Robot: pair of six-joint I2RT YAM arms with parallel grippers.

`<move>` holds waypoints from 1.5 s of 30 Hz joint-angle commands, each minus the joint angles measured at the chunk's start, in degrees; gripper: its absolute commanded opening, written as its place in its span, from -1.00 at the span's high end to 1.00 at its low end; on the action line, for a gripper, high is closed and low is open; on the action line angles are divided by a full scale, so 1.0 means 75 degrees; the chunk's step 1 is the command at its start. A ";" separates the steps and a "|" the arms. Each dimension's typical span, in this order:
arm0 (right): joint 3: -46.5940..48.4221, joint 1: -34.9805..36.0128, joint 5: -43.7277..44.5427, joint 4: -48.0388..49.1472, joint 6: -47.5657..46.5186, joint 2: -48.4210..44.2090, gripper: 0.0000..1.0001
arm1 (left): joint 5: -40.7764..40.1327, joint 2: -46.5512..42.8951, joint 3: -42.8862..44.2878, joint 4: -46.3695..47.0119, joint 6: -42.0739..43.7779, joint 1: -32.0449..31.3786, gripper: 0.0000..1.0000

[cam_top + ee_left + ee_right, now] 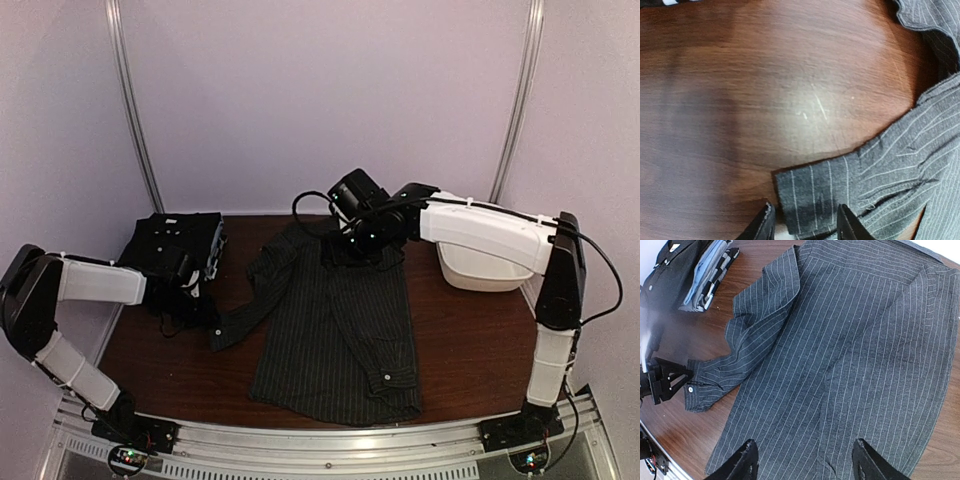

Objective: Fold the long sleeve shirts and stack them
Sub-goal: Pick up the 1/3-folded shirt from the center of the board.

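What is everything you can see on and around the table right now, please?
pinstriped shirt: one, charcoal with pale stripes, spread flat mid-table
folded stack: one, black on top, pale blue beneath, back-left corner
tub: one, white, right side
table: one, reddish-brown wood, under everything
left arm: one, white and black, left edge
right arm: one, white and black, reaching from right
left hand: one, black, jaws apart around the shirt's cuff
right hand: one, black, open over the shirt's far end
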 commanded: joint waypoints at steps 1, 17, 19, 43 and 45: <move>-0.0698 0.0310 0.0975 0.0766 0.0074 -0.0889 -0.31 | -0.0640 0.0287 0.0004 0.0324 -0.0054 0.0023 0.15; -0.3125 0.0666 0.0865 0.2937 0.0069 -0.2026 -0.34 | -0.1949 0.1179 0.0944 -0.0531 -0.0265 -0.0963 0.60; -0.3119 0.0728 0.0819 0.3098 0.0005 -0.1962 -0.34 | -0.1777 0.0973 0.1040 -0.0629 -0.0198 -0.0963 0.80; -0.4114 0.1156 -0.0777 0.6652 0.0437 -0.1306 -0.38 | 0.3616 -0.0618 0.2140 0.0795 -0.1290 -0.1103 1.00; -0.4261 0.1175 -0.0959 0.6988 0.0601 -0.1235 -0.39 | 0.3803 -0.0549 0.2002 0.1155 -0.1807 -0.1230 1.00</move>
